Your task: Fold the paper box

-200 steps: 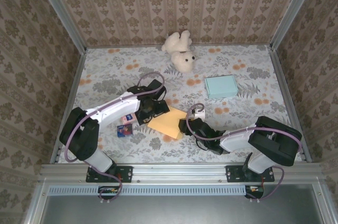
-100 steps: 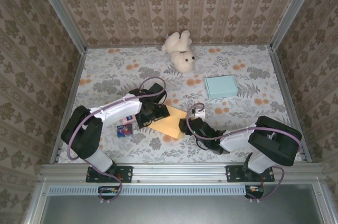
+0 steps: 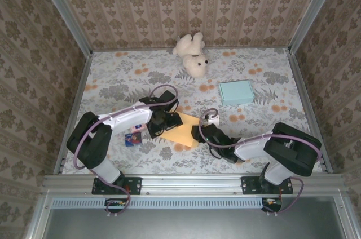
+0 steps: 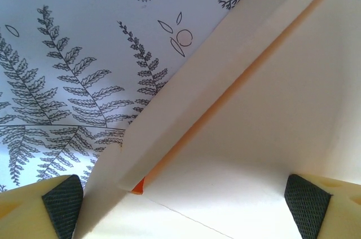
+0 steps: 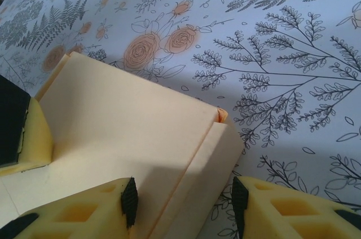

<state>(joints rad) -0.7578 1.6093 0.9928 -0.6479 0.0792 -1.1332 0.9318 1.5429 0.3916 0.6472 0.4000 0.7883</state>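
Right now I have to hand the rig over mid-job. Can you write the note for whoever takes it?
Left gripper: fingers wide open, straddling the left edge of the flat orange paper box, holding nothing.
Right gripper: fingers half apart around the box's folded right edge; I cannot tell whether it grips.
Box: lies flat on the floral tablecloth, mid-table between the arms.
Done: one edge strip looks folded over.
Left: raising the walls and closing the box, probably most of the folding.
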